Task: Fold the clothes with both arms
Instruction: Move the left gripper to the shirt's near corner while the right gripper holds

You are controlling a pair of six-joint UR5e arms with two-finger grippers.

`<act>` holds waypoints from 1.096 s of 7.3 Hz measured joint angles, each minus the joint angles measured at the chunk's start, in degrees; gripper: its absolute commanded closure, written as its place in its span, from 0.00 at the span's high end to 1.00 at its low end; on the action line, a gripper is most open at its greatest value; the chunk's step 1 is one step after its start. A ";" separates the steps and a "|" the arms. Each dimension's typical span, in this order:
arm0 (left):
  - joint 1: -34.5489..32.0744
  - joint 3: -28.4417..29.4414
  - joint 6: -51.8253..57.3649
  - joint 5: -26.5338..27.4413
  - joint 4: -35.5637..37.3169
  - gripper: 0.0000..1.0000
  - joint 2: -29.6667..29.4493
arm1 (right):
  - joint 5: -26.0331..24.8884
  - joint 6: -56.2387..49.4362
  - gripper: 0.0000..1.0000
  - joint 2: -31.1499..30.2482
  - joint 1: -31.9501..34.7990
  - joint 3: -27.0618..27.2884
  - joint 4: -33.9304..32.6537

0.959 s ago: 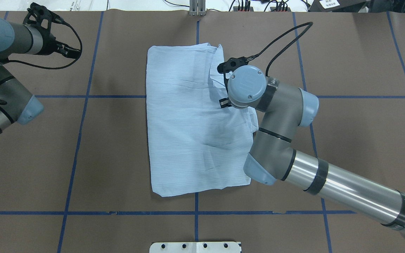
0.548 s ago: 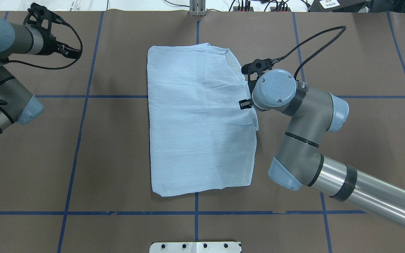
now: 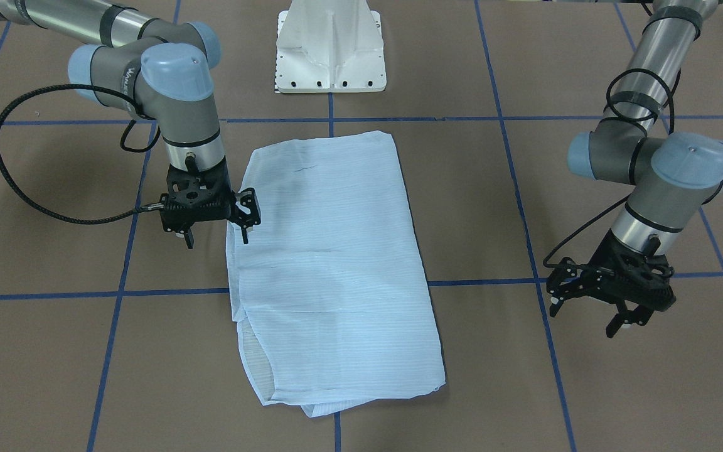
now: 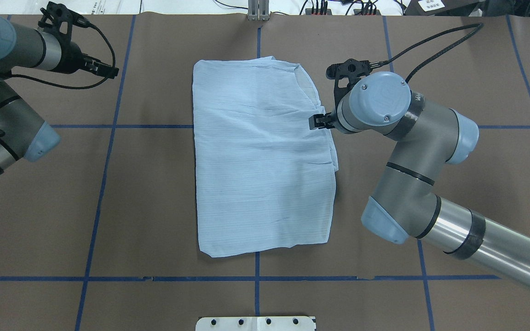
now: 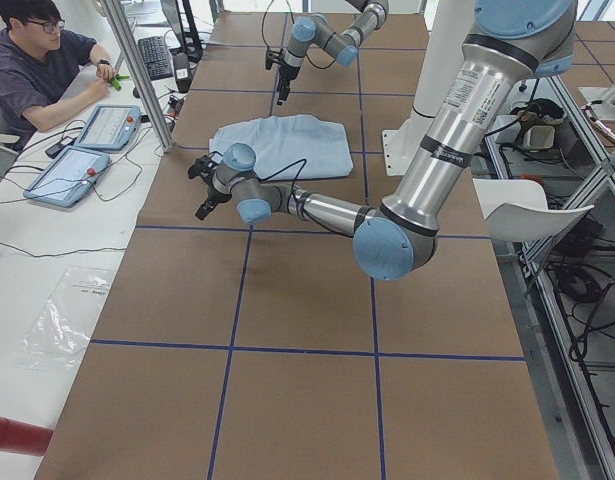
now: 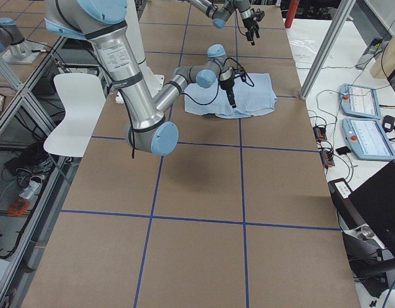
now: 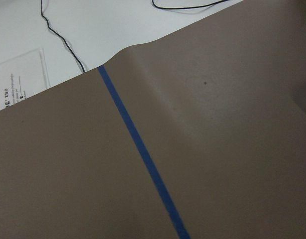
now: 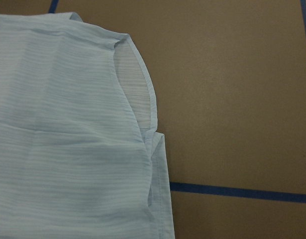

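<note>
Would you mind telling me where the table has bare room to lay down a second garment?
Widest bare table: the outer ends, beyond the arms. Also the strip between the shirt's robot-side edge and the white base. Crowded: the shirt's right edge, where the right gripper hovers and the right arm spans the table beside it.
</note>
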 measured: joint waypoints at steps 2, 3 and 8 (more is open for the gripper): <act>5.60 -11.86 -8.87 -0.83 5.48 1.00 3.62 | 0.37 6.73 1.00 -5.82 -0.68 4.85 7.48; 9.80 -18.68 -12.87 -0.14 9.53 1.00 5.75 | 0.28 9.21 1.00 -9.94 -1.47 5.58 14.32; 33.58 -30.56 -34.04 13.72 20.71 1.00 7.98 | -0.13 11.97 1.00 -16.23 -2.89 6.02 23.57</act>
